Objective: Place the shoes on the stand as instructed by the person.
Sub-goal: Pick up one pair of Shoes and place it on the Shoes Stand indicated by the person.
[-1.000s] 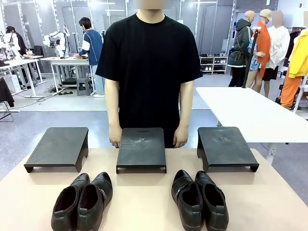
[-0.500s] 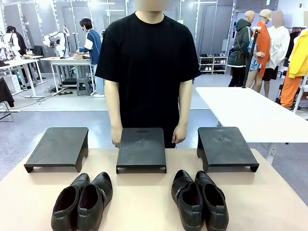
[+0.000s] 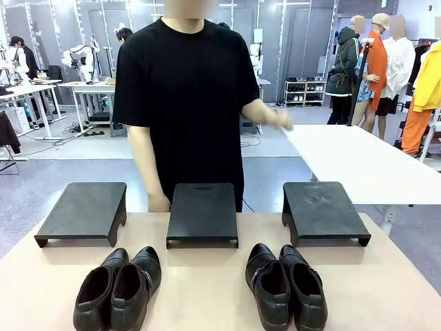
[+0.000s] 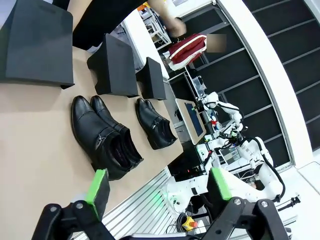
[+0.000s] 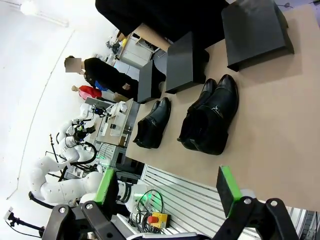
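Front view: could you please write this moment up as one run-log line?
shoes: both pairs on table | stands: three, unloaded | person: one hand raised | left gripper: open | right gripper: open

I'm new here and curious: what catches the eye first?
Two pairs of glossy black shoes sit near the front edge of the table, the left pair and the right pair. Beyond them three low black stands form a row. A person in a black T-shirt stands at the far side, one hand held out sideways.
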Robot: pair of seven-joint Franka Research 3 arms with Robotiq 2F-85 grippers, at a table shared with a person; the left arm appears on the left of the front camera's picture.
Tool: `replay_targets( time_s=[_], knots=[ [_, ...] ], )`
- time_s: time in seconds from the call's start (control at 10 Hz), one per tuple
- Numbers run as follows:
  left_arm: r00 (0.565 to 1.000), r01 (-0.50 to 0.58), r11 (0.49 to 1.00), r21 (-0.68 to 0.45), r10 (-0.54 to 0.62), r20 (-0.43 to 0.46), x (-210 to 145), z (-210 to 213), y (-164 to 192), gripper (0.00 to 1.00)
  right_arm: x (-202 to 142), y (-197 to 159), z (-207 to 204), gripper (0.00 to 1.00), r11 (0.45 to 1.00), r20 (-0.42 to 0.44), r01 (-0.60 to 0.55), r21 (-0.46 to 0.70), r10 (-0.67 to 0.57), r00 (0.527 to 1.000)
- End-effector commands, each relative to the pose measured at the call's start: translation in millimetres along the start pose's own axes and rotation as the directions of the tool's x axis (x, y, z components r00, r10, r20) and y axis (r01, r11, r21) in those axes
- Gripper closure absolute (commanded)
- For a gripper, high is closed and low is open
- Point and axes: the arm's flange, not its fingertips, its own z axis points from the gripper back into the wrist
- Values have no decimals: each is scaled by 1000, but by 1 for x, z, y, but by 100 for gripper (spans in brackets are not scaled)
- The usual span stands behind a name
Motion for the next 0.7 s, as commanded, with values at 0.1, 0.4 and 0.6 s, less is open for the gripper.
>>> replay_targets(
  time_s=[0.1,0.4,0.6],
  knots=[
    [1000,9,1000,-20,-9,4,0,2,0,0,1,1,-1,0,1000,4,-18,9,18,1000],
    [1000,9,1000,-20,-9,4,0,2,0,0,1,1,-1,0,1000,4,-18,9,18,1000],
    [1000,9,1000,-20,-9,4,0,2,0,0,1,1,-1,0,1000,4,-18,9,18,1000]
  ],
)
